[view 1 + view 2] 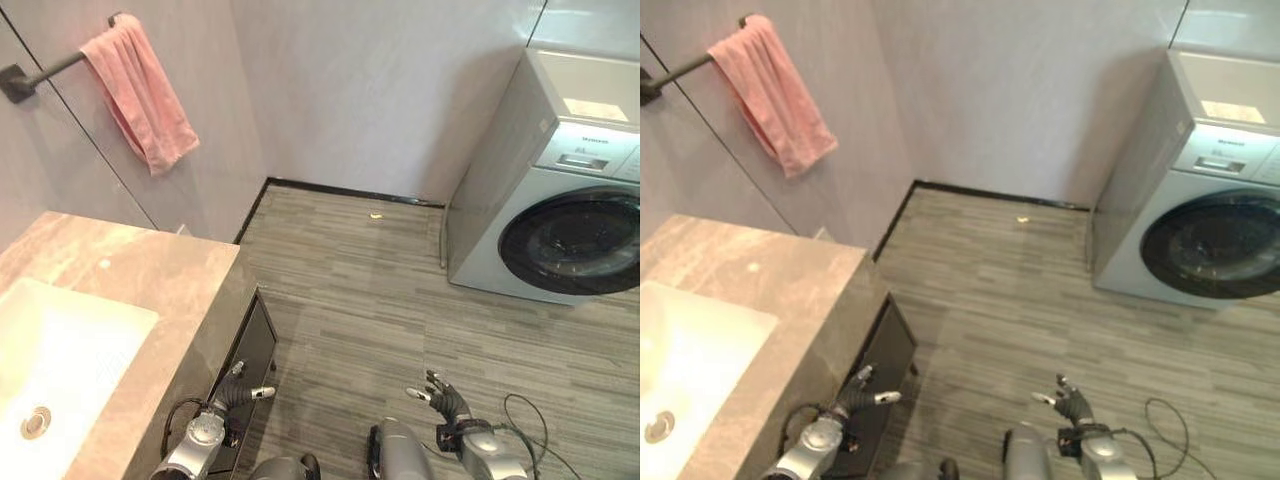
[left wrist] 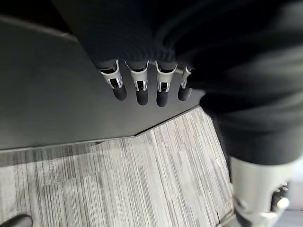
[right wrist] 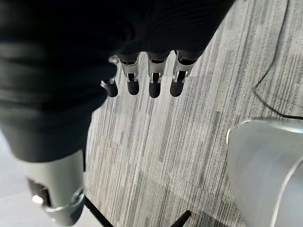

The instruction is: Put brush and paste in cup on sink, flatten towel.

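A pink towel (image 1: 138, 88) hangs bunched over a dark wall bar (image 1: 40, 72) at the upper left, above the stone counter (image 1: 150, 275). The white sink basin (image 1: 60, 350) is set into that counter at the left. My left hand (image 1: 240, 390) hangs low beside the dark cabinet front, fingers relaxed and empty; its fingers (image 2: 142, 87) point at the cabinet face. My right hand (image 1: 440, 400) hangs low over the floor, open and empty, its fingers (image 3: 151, 80) relaxed above the planks.
A washing machine (image 1: 560, 200) stands at the right against the wall. The dark cabinet (image 1: 250, 350) under the counter juts out by my left hand. Grey plank floor (image 1: 380, 290) stretches between them, with a small bit of debris (image 1: 376, 215) near the far wall.
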Available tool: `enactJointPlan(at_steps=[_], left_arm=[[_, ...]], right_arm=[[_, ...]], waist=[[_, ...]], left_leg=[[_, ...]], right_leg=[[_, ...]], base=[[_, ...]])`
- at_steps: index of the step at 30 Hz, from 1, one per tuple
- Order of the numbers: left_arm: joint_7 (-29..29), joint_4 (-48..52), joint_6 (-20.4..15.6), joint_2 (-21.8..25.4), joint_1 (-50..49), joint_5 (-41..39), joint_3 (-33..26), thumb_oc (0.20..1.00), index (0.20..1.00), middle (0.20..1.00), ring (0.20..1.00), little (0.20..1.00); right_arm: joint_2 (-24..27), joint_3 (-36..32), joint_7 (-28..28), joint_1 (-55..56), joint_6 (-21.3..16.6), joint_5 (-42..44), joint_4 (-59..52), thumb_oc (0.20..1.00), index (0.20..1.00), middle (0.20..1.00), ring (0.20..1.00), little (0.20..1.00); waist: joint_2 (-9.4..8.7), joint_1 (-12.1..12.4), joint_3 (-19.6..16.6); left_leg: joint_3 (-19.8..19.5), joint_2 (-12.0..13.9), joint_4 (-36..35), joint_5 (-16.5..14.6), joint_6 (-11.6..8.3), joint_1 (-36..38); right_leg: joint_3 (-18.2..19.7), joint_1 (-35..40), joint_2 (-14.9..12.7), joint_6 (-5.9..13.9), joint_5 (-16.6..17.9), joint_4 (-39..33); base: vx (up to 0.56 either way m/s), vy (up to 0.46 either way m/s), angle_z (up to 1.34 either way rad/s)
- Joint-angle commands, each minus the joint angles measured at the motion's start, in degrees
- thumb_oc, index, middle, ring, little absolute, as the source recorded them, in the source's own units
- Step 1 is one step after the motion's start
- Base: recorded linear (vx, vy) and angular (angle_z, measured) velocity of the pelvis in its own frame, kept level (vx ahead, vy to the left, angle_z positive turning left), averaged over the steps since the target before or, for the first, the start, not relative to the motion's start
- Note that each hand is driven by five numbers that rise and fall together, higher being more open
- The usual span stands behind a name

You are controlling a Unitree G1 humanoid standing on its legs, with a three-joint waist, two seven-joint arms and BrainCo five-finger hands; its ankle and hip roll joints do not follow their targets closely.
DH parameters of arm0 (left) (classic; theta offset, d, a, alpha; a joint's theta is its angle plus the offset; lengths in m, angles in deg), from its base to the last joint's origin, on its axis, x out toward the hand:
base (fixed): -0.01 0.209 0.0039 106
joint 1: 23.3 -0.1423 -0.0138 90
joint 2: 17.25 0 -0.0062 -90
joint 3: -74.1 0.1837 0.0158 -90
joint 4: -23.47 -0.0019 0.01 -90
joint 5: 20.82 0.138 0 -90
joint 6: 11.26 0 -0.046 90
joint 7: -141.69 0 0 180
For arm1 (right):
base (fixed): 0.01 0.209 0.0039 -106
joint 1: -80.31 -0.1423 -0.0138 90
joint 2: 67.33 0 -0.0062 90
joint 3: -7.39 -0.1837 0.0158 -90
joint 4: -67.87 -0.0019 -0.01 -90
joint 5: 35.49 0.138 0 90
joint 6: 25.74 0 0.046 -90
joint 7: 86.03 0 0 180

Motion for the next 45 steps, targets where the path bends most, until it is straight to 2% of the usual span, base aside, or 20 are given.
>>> enactJointPlan(at_steps=[1, 4, 6, 9, 10, 11, 12, 15, 16, 18, 19, 23, 27, 31, 33, 34, 36, 39, 42, 45], left_arm=[[-1.24, 1.86, -2.76, 1.96, -0.41, -2.23, -3.03, 1.000, 1.000, 1.000, 1.000, 1.000], [-1.65, -1.06, -2.89, 0.51, 0.11, -4.73, -4.33, 1.000, 1.000, 1.000, 1.000, 1.000], [-1.61, -1.94, -2.85, 0.36, 0.18, -5.15, -4.65, 1.000, 1.000, 1.000, 1.000, 1.000], [-1.49, -3.59, -2.15, 0.32, 1.28, -5.01, -4.36, 1.000, 1.000, 1.000, 1.000, 1.000], [-1.49, -3.60, -2.16, 0.36, 1.30, -5.01, -4.36, 1.000, 1.000, 1.000, 1.000, 1.000], [-1.81, -4.02, -1.94, 0.57, 3.32, -4.79, -3.41, 1.000, 1.000, 1.000, 1.000, 1.000], [-1.82, -3.68, -1.80, 0.71, 3.67, -4.72, -3.29, 1.000, 1.000, 1.000, 1.000, 1.000], [-2.30, -2.86, -1.95, 0.79, 4.77, -4.36, -2.48, 1.000, 1.000, 1.000, 1.000, 1.000], [-2.44, -3.44, -2.27, 0.62, 5.36, -3.75, -2.08, 1.000, 1.000, 1.000, 1.000, 1.000], [-2.54, -3.17, -2.28, 0.71, 5.49, -3.55, -2.16, 1.000, 1.000, 1.000, 1.000, 1.000], [-2.70, -3.03, -2.54, 0.74, 5.22, -2.97, -1.99, 1.000, 1.000, 1.000, 1.000, 1.000], [-2.72, -1.93, -2.49, 1.00, 4.26, -3.00, -2.78, 1.000, 1.000, 1.000, 1.000, 1.000], [-2.65, -0.21, -2.78, 1.68, 1.35, -3.63, -4.09, 1.000, 1.000, 1.000, 1.000, 1.000], [-2.02, -0.13, -2.52, 1.84, -0.22, -4.24, -4.59, 1.000, 1.000, 1.000, 1.000, 1.000], [-1.81, 0.43, -2.32, 2.48, -0.92, -4.98, -5.37, 1.000, 1.000, 1.000, 1.000, 1.000], [-1.73, 1.14, -2.12, 2.81, -1.36, -4.87, -5.62, 1.000, 1.000, 1.000, 1.000, 1.000], [-1.73, 1.20, -2.09, 2.82, -1.42, -4.86, -5.64, 1.000, 1.000, 1.000, 1.000, 1.000], [-1.69, -1.25, -2.31, 2.44, -0.80, -5.80, -6.43, 1.000, 1.000, 1.000, 1.000, 1.000], [-1.44, -4.45, -2.41, 1.85, 0.37, -4.28, -5.26, 1.000, 1.000, 1.000, 1.000, 1.000], [-1.41, -5.82, -2.75, 1.51, 1.83, -3.00, -4.07, 1.000, 1.000, 1.000, 1.000, 1.000]], right_arm=[[1.81, -0.20, -0.17, 0.11, -1.49, -2.39, -2.25, 1.000, 1.000, 1.000, 1.000, 1.000], [2.36, 0.04, -0.44, 2.43, -1.41, -4.51, -3.33, 1.000, 1.000, 1.000, 1.000, 1.000], [2.42, -0.03, -0.52, 3.01, -1.38, -4.52, -3.67, 1.000, 1.000, 1.000, 1.000, 1.000], [3.72, 0.33, -0.46, 3.57, -1.37, -5.73, -4.74, 1.000, 1.000, 1.000, 1.000, 1.000], [3.69, 0.33, -0.46, 3.55, -1.36, -5.73, -4.74, 1.000, 1.000, 1.000, 1.000, 1.000], [4.80, 0.49, 0.20, 3.29, -1.47, -5.93, -5.53, 1.000, 1.000, 1.000, 1.000, 1.000], [5.25, 0.62, 0.41, 3.32, -1.26, -6.26, -6.24, 1.000, 1.000, 1.000, 1.000, 1.000], [6.11, 0.56, 0.96, 3.49, -1.06, -8.23, -6.89, 1.000, 1.000, 1.000, 1.000, 1.000], [6.75, 0.55, 1.03, 3.38, -1.00, -9.43, -8.33, 1.000, 1.000, 1.000, 1.000, 1.000], [6.88, 0.94, 0.94, 3.12, -0.96, -10.23, -8.70, 1.000, 1.000, 1.000, 1.000, 1.000], [7.17, 2.45, 0.86, 2.38, -1.12, -12.50, -8.68, 1.000, 1.000, 1.000, 1.000, 1.000], [7.55, 4.34, 0.09, 1.24, -0.85, -15.60, -11.03, 1.000, 1.000, 1.000, 1.000, 1.000], [5.83, 5.74, -1.26, 0.77, -0.90, -16.60, -11.48, 1.000, 1.000, 1.000, 1.000, 1.000], [4.25, 4.84, -1.52, 1.27, -0.35, -17.26, -8.18, 1.000, 1.000, 1.000, 1.000, 1.000], [3.98, 4.28, -1.48, 1.17, -0.09, -17.21, -6.79, 1.000, 1.000, 1.000, 1.000, 1.000], [3.92, 4.10, -1.32, 1.23, 0.02, -17.18, -6.80, 1.000, 1.000, 1.000, 1.000, 1.000], [3.92, 4.13, -1.32, 1.24, 0.03, -17.18, -6.81, 1.000, 1.000, 1.000, 1.000, 1.000], [3.57, 3.89, -1.50, 1.35, -0.22, -16.37, -6.01, 1.000, 1.000, 1.000, 1.000, 1.000], [3.65, 4.05, -1.27, 2.12, -0.48, -15.58, -5.44, 1.000, 1.000, 1.000, 1.000, 1.000], [3.92, 3.72, -1.32, 3.81, -0.45, -15.12, -5.74, 1.000, 1.000, 1.000, 1.000, 1.000]], waist=[[-0.82, -1.53, -0.85], [-1.25, -2.13, -3.76], [-1.66, -2.45, -4.59], [-2.81, -2.06, -4.63], [-2.97, -2.20, -4.76], [-4.99, -1.30, -2.98], [-5.32, -0.87, -2.41], [-5.48, 0.39, -1.75], [-5.22, 1.49, -1.41], [-5.37, 1.95, -1.53], [-3.96, 3.75, -1.66], [-3.58, 5.37, -1.73], [-5.31, 7.08, -3.74], [-6.43, 7.36, -4.57], [-4.43, 6.66, -3.93], [-3.81, 6.37, -3.74], [-3.92, 6.32, -3.68], [-2.99, 4.41, -2.61], [-3.67, 2.03, -1.87], [-4.48, -0.58, -1.69]], left_leg=[[-2.93, -0.58, -3.19, 2.91, -4.30, 9.37], [-5.51, 2.61, -3.67, 5.21, -6.74, 11.67], [-6.08, 3.46, -2.88, 6.52, -7.58, 11.30], [-7.34, 6.17, 12.07, 15.34, -10.73, 5.71], [-7.46, 5.99, 11.96, 15.58, -10.71, 5.50], [-5.87, 7.18, 20.70, 18.45, -10.62, 0.25], [-4.70, 8.14, 22.22, 18.26, -10.18, -1.16], [-1.30, 7.59, 17.03, 16.09, -9.22, -7.09], [1.59, 7.25, 10.10, 14.22, -8.56, -11.68], [1.34, 6.37, 8.54, 14.25, -8.31, -13.21], [1.33, 6.13, -1.61, 18.58, -8.82, -16.45], [3.07, 6.85, -7.88, 23.47, -9.82, -16.76], [2.06, 4.20, -3.83, 18.24, -5.90, -15.16], [2.56, 0.83, -2.27, 12.87, -2.21, -11.78], [2.08, 0.59, -4.30, 11.60, -0.82, -7.66], [1.55, 0.71, -4.84, 11.50, -0.71, -6.41], [1.55, 0.58, -4.82, 11.45, -0.70, -6.34], [-1.72, 0.01, -6.71, 10.78, -1.86, -1.18], [-5.46, -1.92, -5.74, 9.20, -2.81, 1.71], [-10.60, -3.93, -4.86, 8.46, -3.40, 3.29]], right_leg=[[3.18, 2.20, -0.14, 1.91, 11.45, -8.56], [5.31, 5.69, 4.44, -0.45, 9.03, -8.98], [4.86, 6.41, 5.26, -1.10, 8.37, -9.10], [3.39, 10.79, 7.30, -3.97, 5.85, -10.57], [3.32, 10.68, 7.11, -3.95, 6.00, -10.70], [2.97, 13.69, 6.94, -5.56, 5.03, -12.42], [2.80, 14.83, 7.51, -6.30, 4.27, -12.87], [1.94, 18.18, 6.91, -5.78, 2.81, -14.68], [1.10, 20.70, 6.75, -5.03, 1.74, -15.87], [1.50, 21.31, 6.58, -4.78, 1.51, -16.16], [2.24, 24.38, 8.24, -4.23, 0.28, -17.57], [3.33, 29.13, 8.85, -3.53, -1.16, -18.95], [5.75, 30.62, 6.46, -1.41, -3.06, -13.13], [7.20, 27.47, 2.39, 2.32, 6.61, 1.05], [5.52, 22.10, 0.93, 2.15, 12.19, 9.97], [5.77, 20.24, 1.45, 1.87, 11.46, 10.84], [5.78, 20.22, 1.30, 1.90, 11.25, 11.11], [3.33, 13.63, 2.42, -0.49, 4.57, 2.71], [9.60, 9.79, 6.20, -0.13, 5.15, -6.53], [19.95, 7.51, 9.67, 1.39, 8.58, -11.36]], base=[[0.32, -0.096, 0.35], [0.40, -0.224, 0.41], [0.28, -0.211, 0.55], [0.27, -0.254, 0.46], [0.26, -0.343, 0.41], [0.21, -0.293, 0.28], [0.31, -0.353, 0.08], [0.35, -0.133, 0.18], [0.22, -0.004, 0.41], [0.37, 0.016, 0.18], [0.43, 0.036, -0.11], [0.43, 0.042, -0.31], [0.51, 0.153, -0.52], [0.37, 0.235, -0.28], [0.38, 0.313, 0.15], [0.30, 0.219, 0.13], [0.15, 0.063, 0.26], [0.35, 0.049, 0.25], [0.35, -0.059, 0.50], [0.32, -0.064, 1.44]])
